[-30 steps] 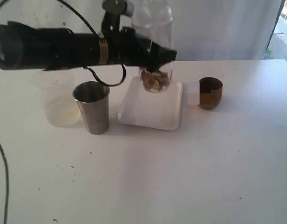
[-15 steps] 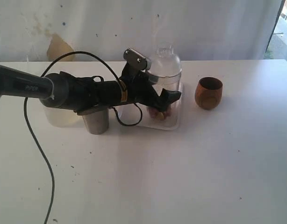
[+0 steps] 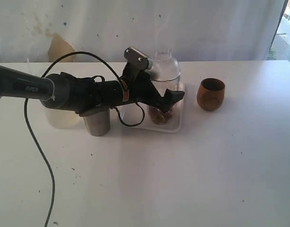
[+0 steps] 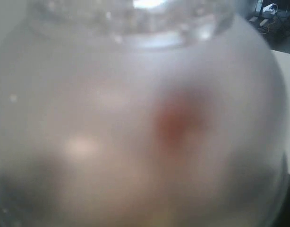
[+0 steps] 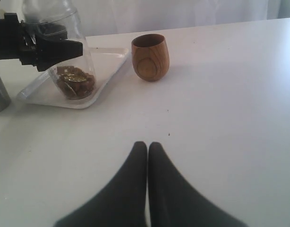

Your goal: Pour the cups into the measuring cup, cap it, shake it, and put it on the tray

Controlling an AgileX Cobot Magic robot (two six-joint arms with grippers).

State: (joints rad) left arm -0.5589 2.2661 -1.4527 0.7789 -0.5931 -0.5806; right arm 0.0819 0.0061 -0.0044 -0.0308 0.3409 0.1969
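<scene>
The measuring cup (image 3: 165, 81) stands upright on the white tray (image 3: 177, 125) with a clear dome lid on top and brown pieces in its base. My left gripper (image 3: 167, 98) reaches in from the left and is open around its middle. The measuring cup (image 4: 145, 123) fills the left wrist view as a blur and hides the jaws. The steel tumbler (image 3: 97, 125) stands left of the tray, mostly behind my left arm. To the right of the tray sits the wooden cup (image 3: 211, 93). My right gripper (image 5: 147, 144) is shut on nothing, low over bare table, well short of the wooden cup (image 5: 150, 56).
A frosted translucent cup (image 3: 59, 118) stands left of the tumbler. A black cable (image 3: 38, 151) hangs from my left arm and runs over the table's left side. A wall with a white cloth closes off the back.
My left arm has come down with the measuring cup, from held high in the air to standing on the tray. The cup's brown contents have settled at the bottom.
</scene>
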